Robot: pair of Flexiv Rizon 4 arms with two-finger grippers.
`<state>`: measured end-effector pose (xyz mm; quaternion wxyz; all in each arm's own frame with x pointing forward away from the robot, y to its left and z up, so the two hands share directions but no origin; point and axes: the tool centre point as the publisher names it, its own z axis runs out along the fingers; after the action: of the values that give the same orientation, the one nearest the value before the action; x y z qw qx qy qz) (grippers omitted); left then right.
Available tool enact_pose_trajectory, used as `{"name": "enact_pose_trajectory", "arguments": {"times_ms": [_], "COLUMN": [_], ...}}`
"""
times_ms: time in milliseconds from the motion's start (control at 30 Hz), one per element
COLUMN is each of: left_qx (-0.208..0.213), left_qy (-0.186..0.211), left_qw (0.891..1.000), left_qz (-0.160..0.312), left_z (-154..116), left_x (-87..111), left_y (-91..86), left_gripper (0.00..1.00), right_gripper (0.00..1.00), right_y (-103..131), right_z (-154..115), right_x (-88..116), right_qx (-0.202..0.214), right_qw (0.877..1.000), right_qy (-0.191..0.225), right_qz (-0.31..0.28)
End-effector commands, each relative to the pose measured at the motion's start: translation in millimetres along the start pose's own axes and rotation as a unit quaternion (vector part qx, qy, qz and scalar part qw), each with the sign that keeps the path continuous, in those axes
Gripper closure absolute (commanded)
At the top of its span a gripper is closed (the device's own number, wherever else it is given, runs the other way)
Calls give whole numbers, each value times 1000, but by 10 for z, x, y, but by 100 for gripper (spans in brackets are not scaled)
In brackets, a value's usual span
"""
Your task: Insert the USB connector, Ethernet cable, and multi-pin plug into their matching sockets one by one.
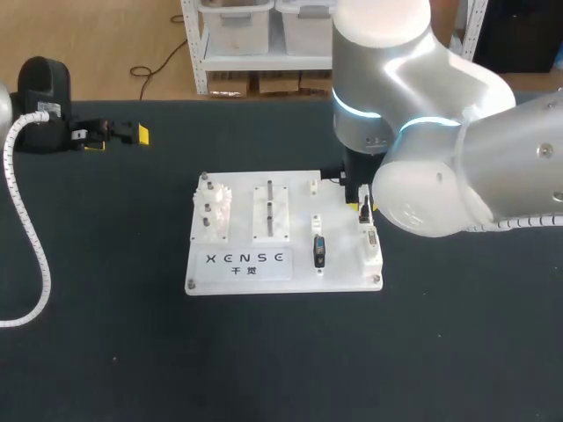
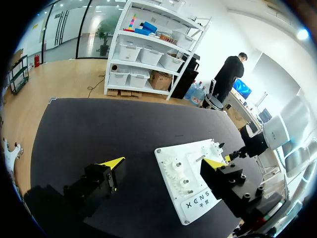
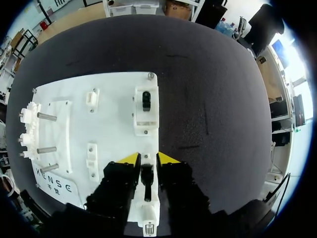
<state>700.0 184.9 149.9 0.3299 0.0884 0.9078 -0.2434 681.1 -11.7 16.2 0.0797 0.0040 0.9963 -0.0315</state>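
One black bench [image 1: 106, 352] carries everything, and the bulky right arm [image 1: 457, 167] reaches in over the right side of the white board [image 1: 343, 264] at its middle. The left claw [image 1: 117, 138] rests well apart at the bench's far left, released and empty, its yellow tips spread wide. At the board's right edge the right claw [image 3: 148, 158] is opening around a small black plug [image 3: 146, 174], which stands on a narrow white socket block [image 3: 147, 210]. Which of the three connectors it is I cannot tell. The step looks like releasing this plug. It seems best to open the claw until it clears the plug, then draw it away without twisting. Nothing braces the board, so a slanted push may shift it.
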Motion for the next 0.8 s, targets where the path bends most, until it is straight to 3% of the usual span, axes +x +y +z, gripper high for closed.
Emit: {"name": "enact_pose_trajectory", "arguments": {"times_ms": [33,133,333,500,800], "left_qx": [0,0,0,0,0], "left_qy": [0,0,0,0,0], "left_qw": [1000,1000,1000,1000,1000], "left_qz": [0,0,0,0,0], "left_z": [0,0,0,0,0], "left_x": [0,0,0,0,0], "left_y": [0,0,0,0,0], "left_gripper": [0,0,0,0,0], "right_gripper": [0,0,0,0,0], "right_y": [-29,1,156,370,633], "right_z": [-129,-255,-481,-577,-474], "right_x": [22,34,144,345,626], "right_qx": [12,25,21,5,-4], "right_qw": [999,997,996,996,999], "right_qy": [-45,-72,-83,-70,-20], "right_qz": [-11,-22,-30,-46,-49]}}
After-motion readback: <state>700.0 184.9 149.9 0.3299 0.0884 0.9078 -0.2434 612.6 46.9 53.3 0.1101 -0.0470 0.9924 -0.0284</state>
